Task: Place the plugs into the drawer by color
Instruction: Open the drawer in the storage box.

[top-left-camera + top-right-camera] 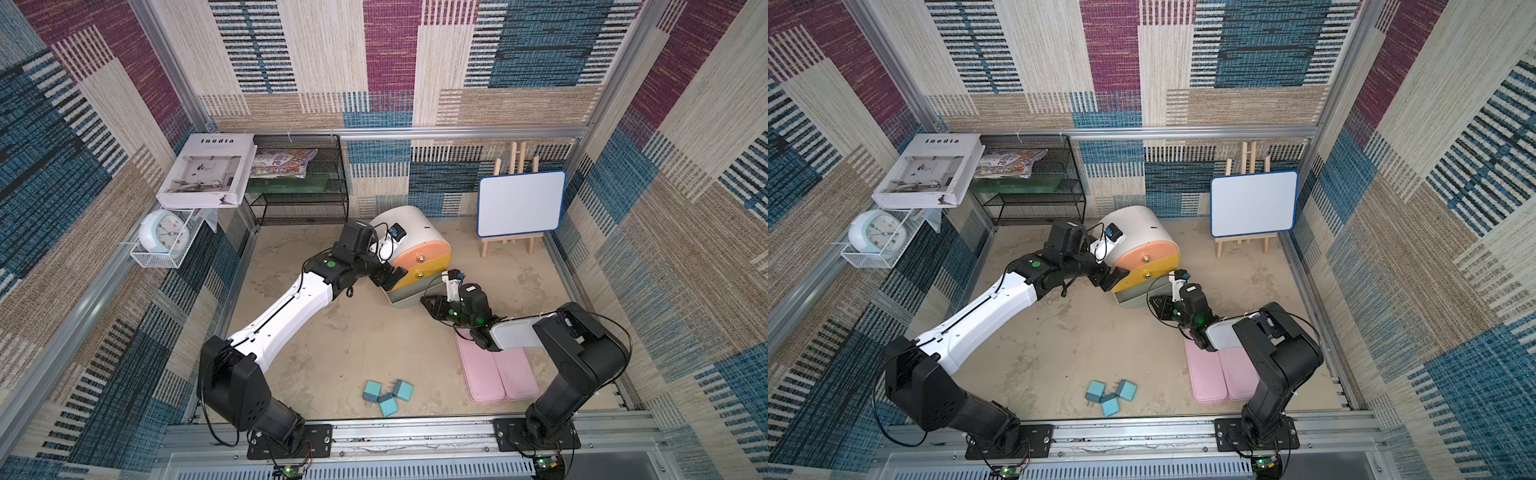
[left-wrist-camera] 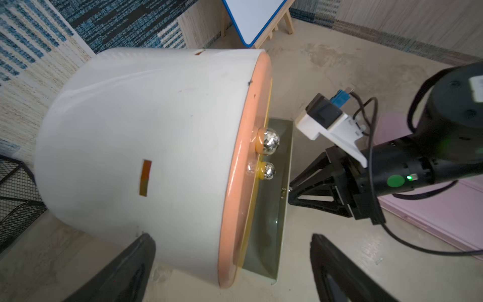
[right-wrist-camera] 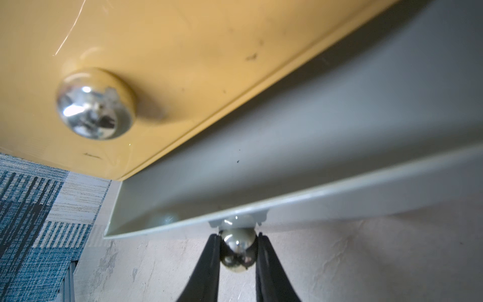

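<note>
The drawer (image 1: pixel 409 228) (image 1: pixel 1138 226) is a white drum cabinet at mid-back, with peach and yellow fronts shut. Its grey bottom tray (image 1: pixel 405 300) (image 3: pixel 287 146) is pulled out and looks empty. My right gripper (image 3: pixel 237 240) (image 1: pixel 428 301) is shut on the grey tray's metal knob (image 3: pixel 237 248). At the cabinet's left side, my left gripper (image 2: pixel 231 236) (image 1: pixel 392 277) stands open, its fingers astride the lower front rim and holding nothing. Three blue plugs (image 1: pixel 387 395) (image 1: pixel 1109 395) lie together near the front edge, far from both grippers.
Two flat pink cases (image 1: pixel 498 374) lie under the right arm's forearm. A small whiteboard on an easel (image 1: pixel 521 203) stands at back right. At back left are a black wire rack (image 1: pixel 299 195), a book (image 1: pixel 208 170) and a clock (image 1: pixel 164 237).
</note>
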